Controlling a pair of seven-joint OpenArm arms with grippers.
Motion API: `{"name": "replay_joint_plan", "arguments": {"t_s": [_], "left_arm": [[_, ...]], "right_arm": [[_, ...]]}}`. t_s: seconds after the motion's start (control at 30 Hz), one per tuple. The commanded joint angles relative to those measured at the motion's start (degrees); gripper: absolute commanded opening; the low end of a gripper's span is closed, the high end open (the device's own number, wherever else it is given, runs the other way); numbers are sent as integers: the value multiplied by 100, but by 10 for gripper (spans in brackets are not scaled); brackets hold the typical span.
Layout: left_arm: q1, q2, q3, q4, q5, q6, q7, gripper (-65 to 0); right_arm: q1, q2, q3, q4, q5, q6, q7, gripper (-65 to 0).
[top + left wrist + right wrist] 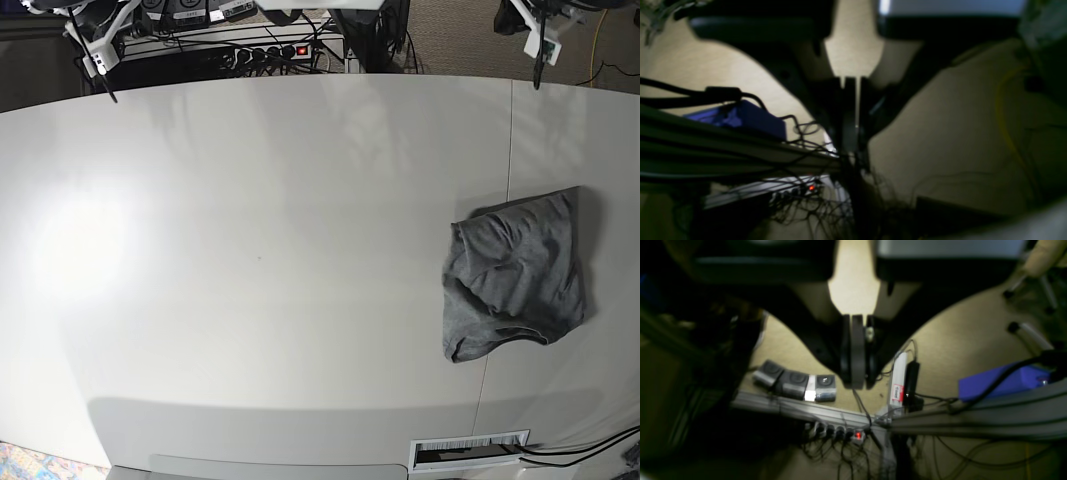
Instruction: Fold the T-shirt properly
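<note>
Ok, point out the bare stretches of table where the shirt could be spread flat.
The table is bare from its left edge across the centre, up to the T-shirt. The T-shirt lies crumpled near the right edge, so that side is tight. A cable slot cuts the near edge at lower right.

Lab: power strip, aluminium framing.

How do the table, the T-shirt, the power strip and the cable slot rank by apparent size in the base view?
Largest to smallest:
1. table, filling most of the view
2. T-shirt, lying crumpled near one side
3. cable slot and power strip look about alike; the strip is partly hidden by cables, so I won't rank them.
</note>
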Motion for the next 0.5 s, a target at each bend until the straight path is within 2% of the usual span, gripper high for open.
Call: {"name": "replay_joint_plan", "arguments": {"t_s": [0.0, 0.2, 0.3, 0.47], "left_arm": [[83, -26, -33, -144, -48, -61, -66, -650], [-214, -26, -33, -1606, -345, -345, -238, -650], [-448, -24, -33, -2334, -487, -597, -284, -650], [-931, 24, -33, -3574, -485, -881, -835, -650]], "right_arm": [[-79, 50, -48, -125, -2, 6, 111, -650], [2, 87, -778, -1513, -1121, 6, 1318, -650], [254, 87, -1215, -2214, -1729, 6, 1593, -650], [901, 83, -1840, -3456, -2562, 6, 2317, -650]]}}
